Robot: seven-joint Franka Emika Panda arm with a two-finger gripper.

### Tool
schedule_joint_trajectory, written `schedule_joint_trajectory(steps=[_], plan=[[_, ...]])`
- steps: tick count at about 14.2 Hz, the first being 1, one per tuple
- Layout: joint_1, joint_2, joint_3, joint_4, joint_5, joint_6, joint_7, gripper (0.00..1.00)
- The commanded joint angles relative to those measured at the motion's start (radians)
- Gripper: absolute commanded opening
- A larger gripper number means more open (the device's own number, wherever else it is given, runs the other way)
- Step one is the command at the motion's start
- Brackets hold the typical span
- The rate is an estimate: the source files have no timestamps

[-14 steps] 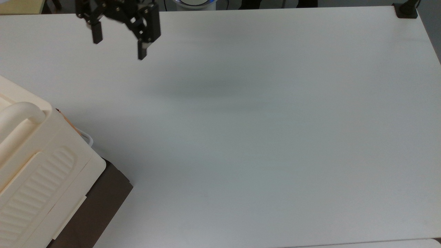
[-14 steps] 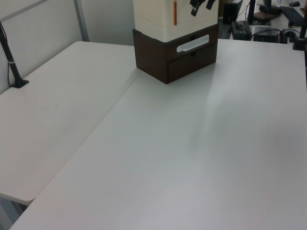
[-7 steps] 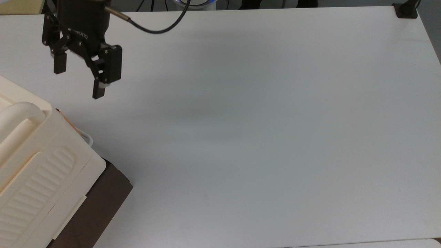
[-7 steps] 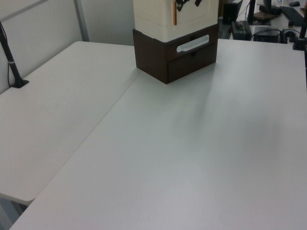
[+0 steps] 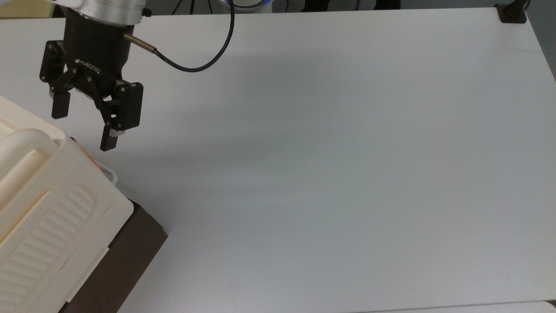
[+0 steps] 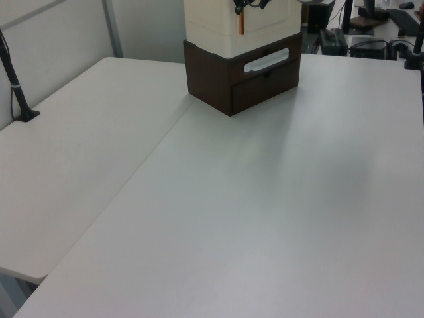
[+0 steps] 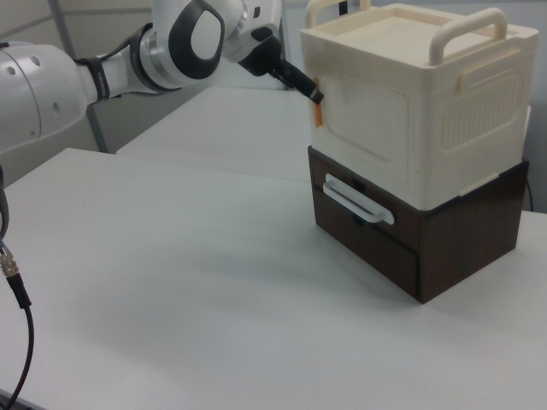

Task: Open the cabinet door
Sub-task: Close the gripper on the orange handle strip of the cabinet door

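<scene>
Right view, gripper point(image 7: 306, 85): beside the cabinet door's point(image 7: 369, 128) orange tab point(image 7: 317, 114).
Fingers point(image 5: 108, 140): spread, empty.
Advice: tab to be pinched squarely, then swung outward.

cream cabinet point(image 6: 232, 20) on dark brown base point(image 6: 245, 76), white table point(image 6: 232, 218)

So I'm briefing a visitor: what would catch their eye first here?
The big cream plastic cabinet on its dark brown base, at the right view's right. Next, the black end effector, open at the top view's upper left, beside the cabinet's orange tab.
</scene>
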Motion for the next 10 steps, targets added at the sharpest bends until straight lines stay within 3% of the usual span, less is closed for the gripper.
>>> schedule_joint_trajectory(steps=[1, 6, 10], plan=[[-0.008, 0.031, -0.005, 0.022, -0.017, 0.076, 0.023, 1.0], [-0.008, 0.045, -0.005, 0.018, -0.018, 0.107, 0.019, 0.91], [-0.008, 0.049, -0.003, 0.01, -0.018, 0.118, 0.016, 0.58]])
